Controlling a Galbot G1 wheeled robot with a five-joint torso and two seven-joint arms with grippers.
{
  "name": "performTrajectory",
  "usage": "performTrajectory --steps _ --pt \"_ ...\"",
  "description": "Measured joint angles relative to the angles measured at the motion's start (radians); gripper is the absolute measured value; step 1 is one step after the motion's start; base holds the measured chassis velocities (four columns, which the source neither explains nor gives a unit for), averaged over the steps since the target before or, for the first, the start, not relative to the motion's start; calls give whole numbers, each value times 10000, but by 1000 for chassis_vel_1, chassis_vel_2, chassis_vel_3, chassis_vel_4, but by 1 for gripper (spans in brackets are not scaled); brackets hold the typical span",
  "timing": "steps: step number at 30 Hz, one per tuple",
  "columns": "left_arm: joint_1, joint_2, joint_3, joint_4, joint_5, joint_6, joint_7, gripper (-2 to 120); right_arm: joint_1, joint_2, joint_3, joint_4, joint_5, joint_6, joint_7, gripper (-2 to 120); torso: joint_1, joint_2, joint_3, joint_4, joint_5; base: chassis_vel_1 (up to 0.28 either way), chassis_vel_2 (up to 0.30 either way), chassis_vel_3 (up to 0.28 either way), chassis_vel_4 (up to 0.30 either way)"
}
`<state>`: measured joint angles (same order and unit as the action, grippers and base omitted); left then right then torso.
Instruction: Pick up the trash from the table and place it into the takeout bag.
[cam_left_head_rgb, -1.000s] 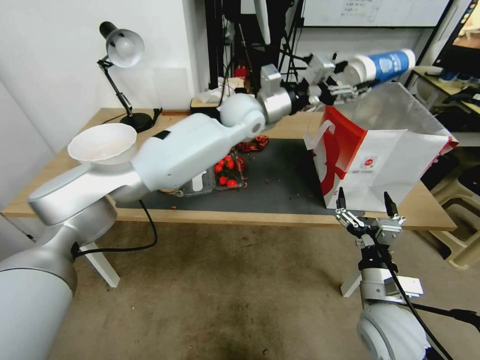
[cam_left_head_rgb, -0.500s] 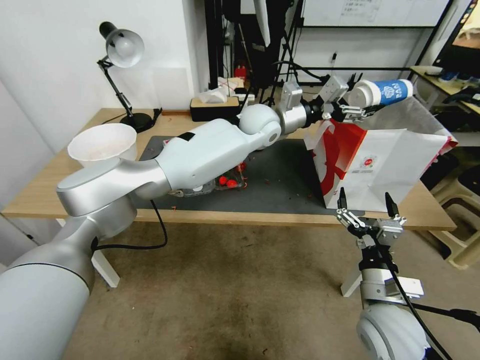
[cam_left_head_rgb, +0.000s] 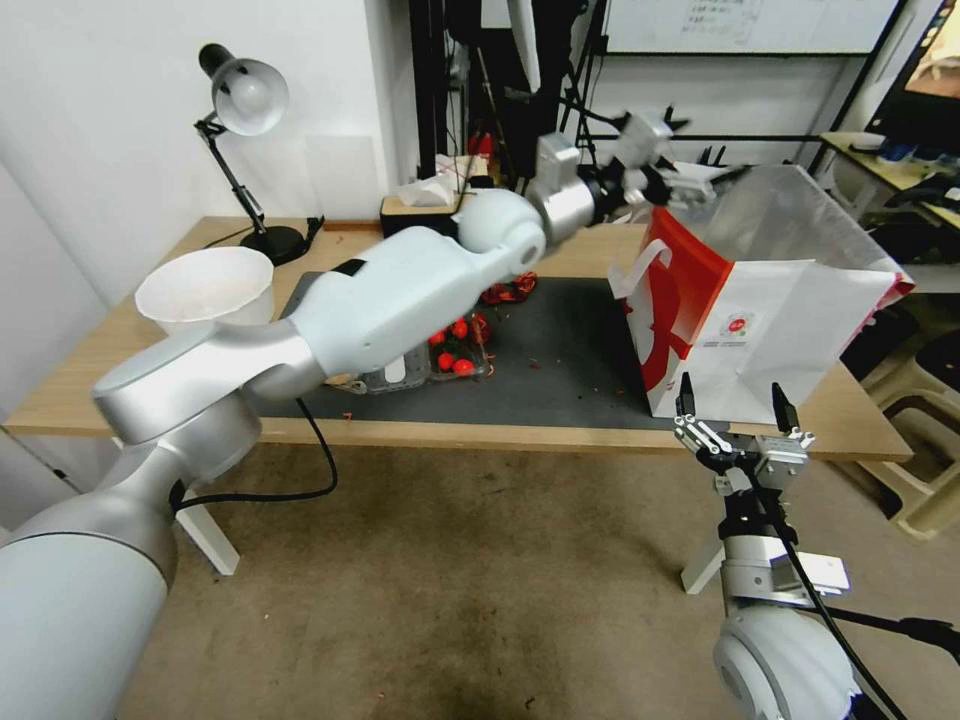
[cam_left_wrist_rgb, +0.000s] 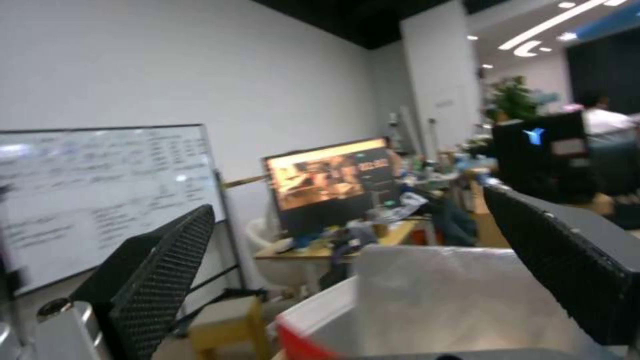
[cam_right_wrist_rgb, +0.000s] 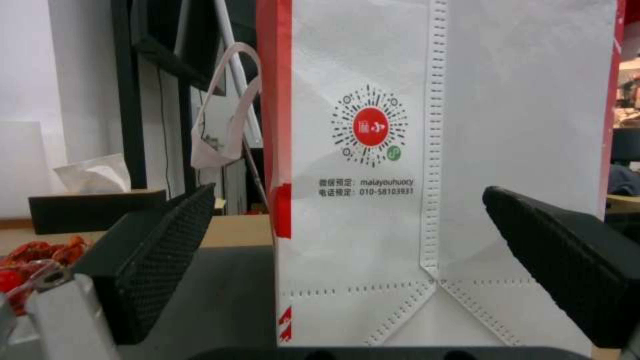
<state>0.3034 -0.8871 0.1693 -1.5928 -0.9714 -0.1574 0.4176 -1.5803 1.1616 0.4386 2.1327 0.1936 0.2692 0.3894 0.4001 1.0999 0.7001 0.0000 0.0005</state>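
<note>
The left gripper (cam_left_head_rgb: 700, 180) is hanging over the bag (cam_left_head_rgb: 790, 300), fingers spread and holding nothing. Its arm might knock the bag over. The right gripper (cam_left_head_rgb: 733, 412) is waiting in front of the bag, fingers spread.

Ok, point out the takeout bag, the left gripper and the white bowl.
takeout bag (cam_left_head_rgb: 790, 330): head view, on its white front panel.
left gripper (cam_left_head_rgb: 715, 180): head view, between the fingertips, above the bag's open top.
white bowl (cam_left_head_rgb: 205, 290): head view, on its inside wall.

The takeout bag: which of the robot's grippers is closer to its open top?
Left. The left gripper is at the open top of the takeout bag, open. The right gripper is open, low in front of the bag's base.
</note>
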Motion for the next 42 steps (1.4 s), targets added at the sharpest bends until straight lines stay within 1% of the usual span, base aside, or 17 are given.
performTrajectory --steps 2,3,5,7,8,9,11,12,13,16,17,20,28,34,38,40,42 --pt "-1523 -710 1246 598 -166 49 -81 100 -21 5 78 21 21 -6 33 100 0 0 0 -2 0 0 0 0 0" --pt "-1523 -710 1246 598 -166 49 -81 100 -21 5 78 21 21 -6 33 100 0 0 0 -2 0 0 0 0 0" --pt "-2518 -1445 2311 1115 -424 71 -143 100 -34 22 133 70 25 -23 54 100 0 0 1 0 -1 0 0 0 0" --pt "-3262 -2134 3024 1577 -611 81 -170 100 -18 41 162 98 34 -47 70 100 1 0 0 -9 2 0 0 0 0" --pt "-3262 -2134 3024 1577 -611 81 -170 100 -18 41 162 98 34 -47 70 100 1 0 0 -9 2 0 0 0 0" --pt "-3548 -2443 3291 1798 -669 90 -190 100 -1 47 165 98 40 -65 81 100 0 0 0 3 -2 0 0 0 0" --pt "-4269 -3180 3922 2224 -837 112 -290 100 39 64 164 83 44 -73 89 100 1 0 -2 1 1 0 0 0 0" --pt "-4269 -3180 3922 2224 -837 112 -290 100 39 64 164 83 44 -73 89 100 1 0 -2 1 1 0 0 0 0" --pt "-4524 -3473 4201 2384 -894 121 -322 100 41 79 157 76 44 -73 89 100 0 0 -1 -3 -2 0 0 0 0" --pt "-5036 -4215 5145 3225 -1057 125 -387 100 49 126 151 41 45 -57 90 100 0 0 0 1 -4 0 0 0 0" --pt "-5036 -4215 5145 3225 -1057 125 -387 100 49 126 151 41 45 -57 90 100 0 0 0 1 -4 0 0 0 0" --pt "-5208 -4778 5954 3979 -1157 82 -407 100 83 148 148 -12 48 -15 89 100 0 0 0 -1 -2 0 0 0 0" --pt "-5284 -5328 6138 4750 -775 81 -534 100 40 193 191 -28 56 95 90 100 -1 0 -1 -1 -4 0 0 0 0" --pt "-5278 -5266 6000 4753 -741 114 -610 100 37 205 193 -31 57 105 89 100 -2 1 -1 0 -5 0 0 0 0" --pt "-5190 -5086 5581 4503 -734 125 -904 100 67 191 199 -24 68 101 90 100 -1 0 -1 0 -6 0 0 0 0" --pt "-4872 -4547 4654 4000 -740 231 -1261 100 66 188 208 15 74 81 89 100 -1 1 -1 -2 -6 0 0 0 0" --pt "-4705 -4323 4375 3824 -741 291 -1307 100 65 191 209 19 74 78 89 100 -1 1 -2 0 -6 0 0 0 0"
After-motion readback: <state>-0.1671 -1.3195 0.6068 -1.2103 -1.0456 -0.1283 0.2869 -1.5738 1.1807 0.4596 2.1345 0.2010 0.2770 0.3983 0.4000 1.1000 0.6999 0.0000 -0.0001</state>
